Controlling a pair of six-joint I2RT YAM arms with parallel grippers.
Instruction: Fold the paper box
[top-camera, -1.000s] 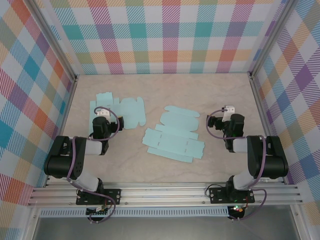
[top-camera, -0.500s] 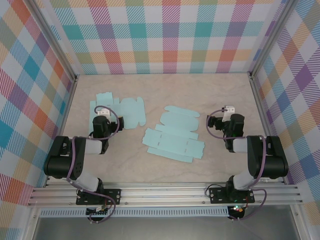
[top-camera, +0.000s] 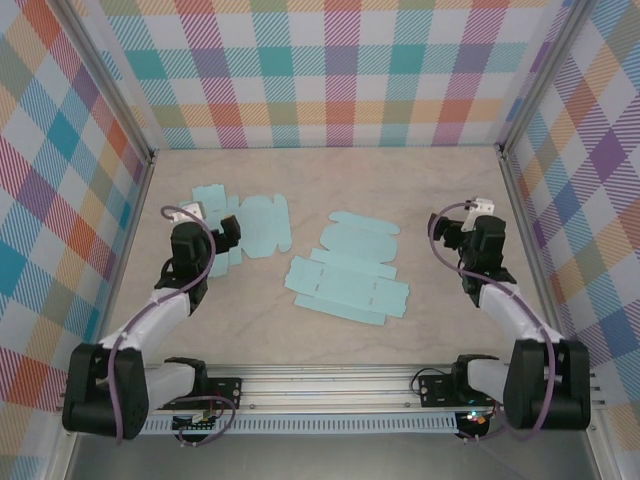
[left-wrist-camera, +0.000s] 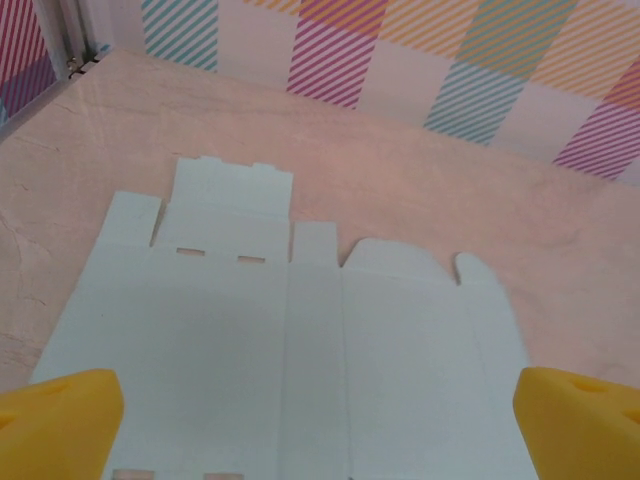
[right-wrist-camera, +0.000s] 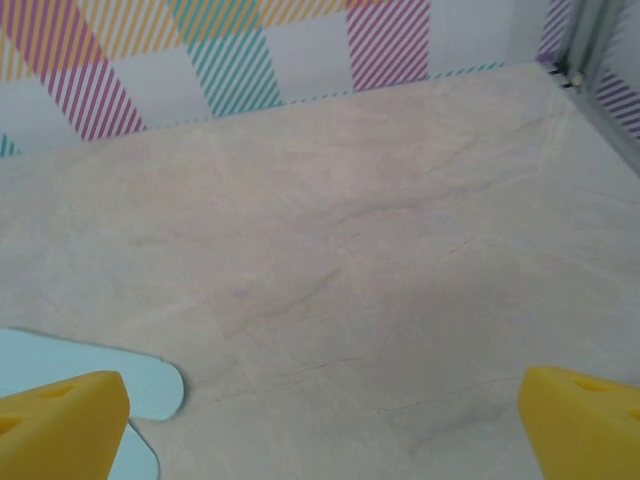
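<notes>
Flat paper box (top-camera: 345, 270) mid-table — bare table (top-camera: 430, 185) around, walls (top-camera: 330, 80) enclosing.

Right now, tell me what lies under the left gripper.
An unfolded light-blue paper box blank lies flat on the table beneath the open left gripper. Its near edge runs out of frame, and whatever is beneath the sheet is covered.

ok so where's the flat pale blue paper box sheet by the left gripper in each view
top external: flat pale blue paper box sheet at left of the table, just beyond the left gripper
left wrist: centre down to the bottom edge, between the yellow fingers
right wrist: the pale blue rounded flap at lower left belongs to the other, centre sheet
shared landmark: the plaid back wall
</notes>
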